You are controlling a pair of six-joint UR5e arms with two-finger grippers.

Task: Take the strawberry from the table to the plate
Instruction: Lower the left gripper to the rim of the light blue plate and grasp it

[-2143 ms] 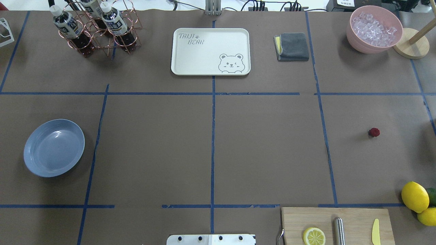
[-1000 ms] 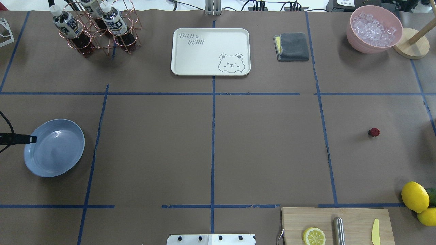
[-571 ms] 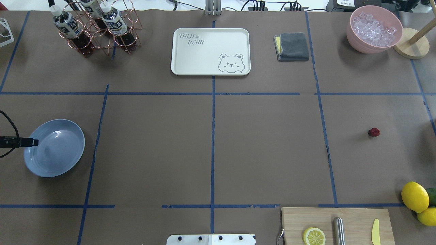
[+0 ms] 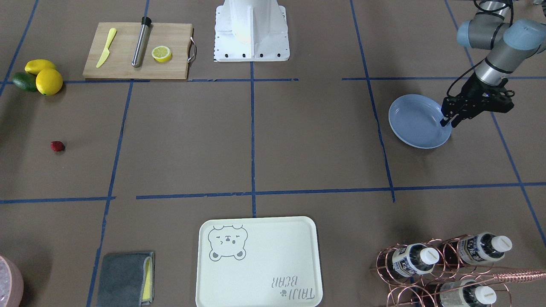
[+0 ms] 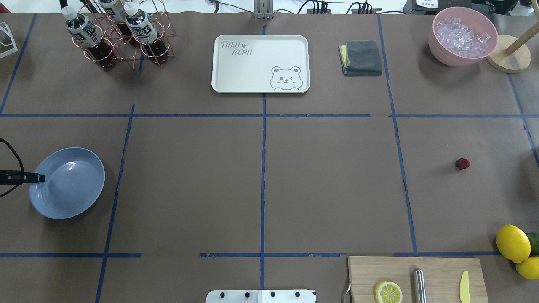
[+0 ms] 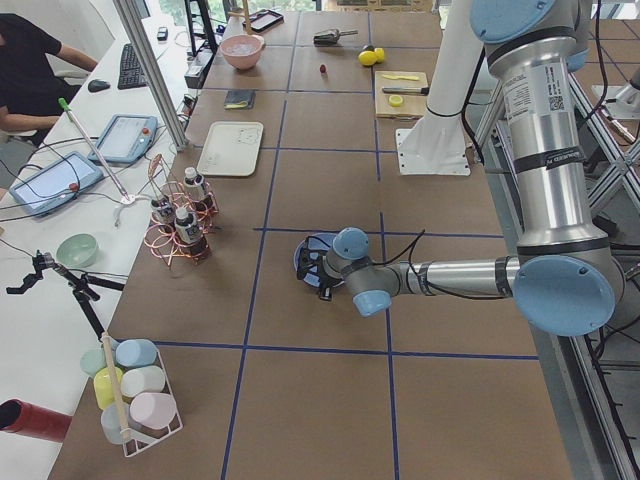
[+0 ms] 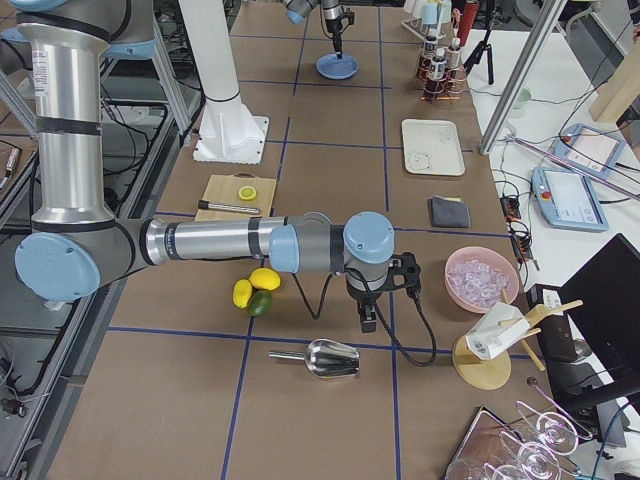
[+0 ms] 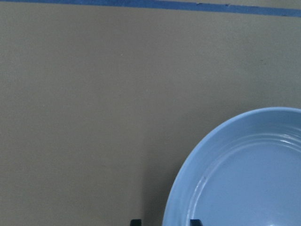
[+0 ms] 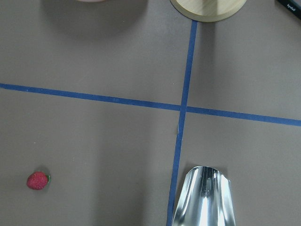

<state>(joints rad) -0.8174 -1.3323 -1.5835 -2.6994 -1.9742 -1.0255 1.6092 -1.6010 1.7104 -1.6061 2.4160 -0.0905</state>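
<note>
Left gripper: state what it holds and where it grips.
Nothing is held. The left gripper hovers open at the rim of the plate, not clamped on it; the strawberry lies far off.

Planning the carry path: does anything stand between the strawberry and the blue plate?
Nothing visible: only bare table and flat tape lines lie between strawberry and plate. The left hand is at its far rim.

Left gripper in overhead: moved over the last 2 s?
Yes. Out of view at first, the left gripper came in from the view's left edge and now hangs over the plate's left rim.
</note>
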